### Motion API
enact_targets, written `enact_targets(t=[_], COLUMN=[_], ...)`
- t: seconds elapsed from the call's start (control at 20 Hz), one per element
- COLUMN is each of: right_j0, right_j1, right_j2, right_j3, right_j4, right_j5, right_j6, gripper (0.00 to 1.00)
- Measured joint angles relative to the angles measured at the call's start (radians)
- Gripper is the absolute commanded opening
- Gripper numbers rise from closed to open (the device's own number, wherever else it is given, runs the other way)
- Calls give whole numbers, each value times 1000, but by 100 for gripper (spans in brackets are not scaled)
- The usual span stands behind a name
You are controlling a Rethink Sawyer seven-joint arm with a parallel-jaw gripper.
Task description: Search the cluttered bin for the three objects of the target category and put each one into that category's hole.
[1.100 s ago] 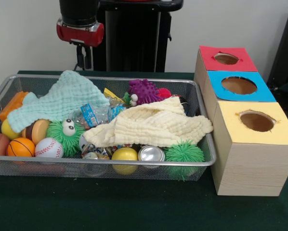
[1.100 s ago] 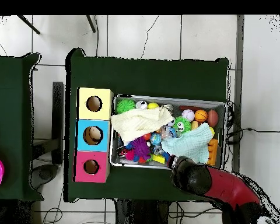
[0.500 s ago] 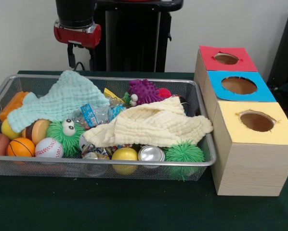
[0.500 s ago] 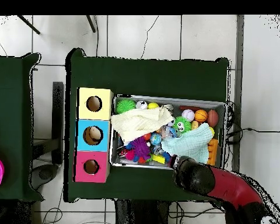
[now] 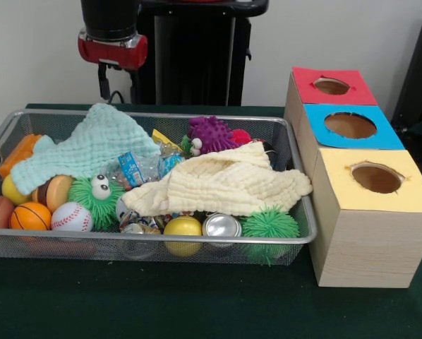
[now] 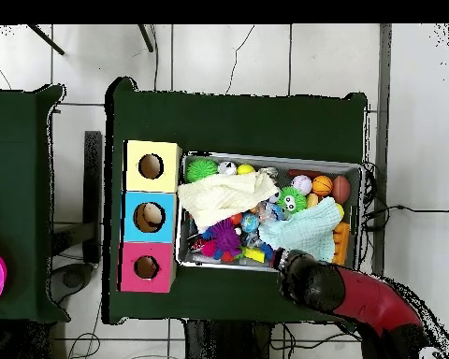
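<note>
A wire mesh bin [image 5: 299, 236] [image 6: 359, 170] holds a heap of toys. A mint cloth [image 5: 91, 145] [image 6: 308, 234] covers its back left in the front view, and a cream cloth [image 5: 225, 183] [image 6: 224, 194] lies over the middle. Showing around them are a purple spiky toy [image 5: 211, 134], green spiky balls [image 5: 269, 224], a green furry toy with eyes [image 5: 97, 198], a baseball [image 5: 71, 217], a basketball [image 5: 29, 216], a yellow ball [image 5: 183, 227] and a metal can [image 5: 221, 226]. My gripper [image 5: 117, 86] hangs open and empty above the bin's far rim, behind the mint cloth.
Three wooden boxes stand beside the bin, each with a round hole on top: red [image 5: 332, 85] [image 6: 146, 267], blue [image 5: 350, 125] [image 6: 149, 217], yellow [image 5: 375, 178] [image 6: 151, 166]. The arm's red and black end [image 6: 312, 282] overhangs the bin's near edge in the overhead view.
The gripper has shifted a little to the left over the last second, and its fingers now stand wider apart. Everything in the bin lies as before.
</note>
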Motion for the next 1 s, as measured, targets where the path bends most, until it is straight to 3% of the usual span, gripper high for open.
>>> enact_targets(t=[1.0], right_j0=[73], right_j1=[182], right_j2=[-21], right_j3=[-127], right_j4=[0], right_j5=[-9], right_j6=[0], gripper=[100])
